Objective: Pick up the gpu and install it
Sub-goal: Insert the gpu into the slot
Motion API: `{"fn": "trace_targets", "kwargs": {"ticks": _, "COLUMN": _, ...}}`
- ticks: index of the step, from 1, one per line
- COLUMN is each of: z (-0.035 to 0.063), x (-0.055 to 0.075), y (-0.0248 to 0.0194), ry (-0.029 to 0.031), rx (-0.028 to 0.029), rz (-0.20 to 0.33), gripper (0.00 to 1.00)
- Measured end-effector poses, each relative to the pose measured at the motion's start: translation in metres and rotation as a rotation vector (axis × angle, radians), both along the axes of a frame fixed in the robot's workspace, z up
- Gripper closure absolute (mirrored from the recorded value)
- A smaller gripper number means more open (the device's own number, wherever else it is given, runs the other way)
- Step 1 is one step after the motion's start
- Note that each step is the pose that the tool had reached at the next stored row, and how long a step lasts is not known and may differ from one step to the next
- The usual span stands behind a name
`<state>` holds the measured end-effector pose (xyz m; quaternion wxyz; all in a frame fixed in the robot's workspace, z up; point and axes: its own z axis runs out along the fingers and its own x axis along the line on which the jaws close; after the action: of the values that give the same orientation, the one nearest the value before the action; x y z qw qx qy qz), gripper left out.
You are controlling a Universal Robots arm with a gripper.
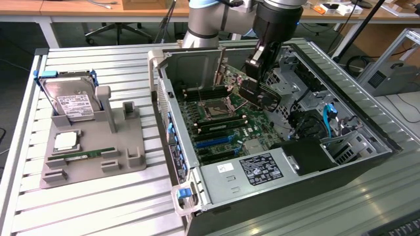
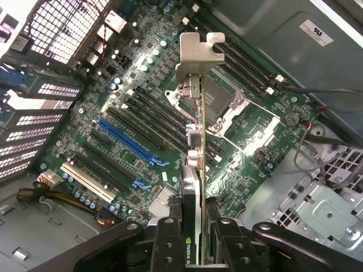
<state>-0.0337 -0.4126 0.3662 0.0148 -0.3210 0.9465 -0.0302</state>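
- Grips gpu (image 2: pixel 195 141) by both faces with gripper (image 2: pixel 198 229), jaws part-closed on it.
- Holds it edge-on above motherboard (image 2: pixel 142 113) inside open case (image 1: pixel 196 61), with open room on both faces.
- Points silver bracket (image 2: pixel 195 54) away from fingers, touching nothing.
- Leaves blue slot (image 2: pixel 127 139) bare beside card.
- Reads "NVIDIA" on card near fingers; white label (image 2: pixel 317 31) illegible.

Single arm (image 1: pixel 204 19) enters from the far side of the computer case (image 1: pixel 159 83), as the exterior view sees it, and bends down over the open interior. The wrist points downward into the case at a slight tilt. The gripper (image 1: pixel 256 66) sits within the case opening. Its two black fingers (image 2: pixel 169 241) press against opposite faces of the gpu (image 2: pixel 195 170), gripping it edge-on.
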Motion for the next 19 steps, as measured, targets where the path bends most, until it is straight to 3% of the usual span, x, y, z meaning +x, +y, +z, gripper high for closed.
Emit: {"fn": "trace_targets", "kwargs": {"ticks": 19, "z": 0.0, "x": 0.0, "y": 0.0, "ry": 0.0, "rx": -0.0002, "rz": 0.053, "gripper": 0.73}}
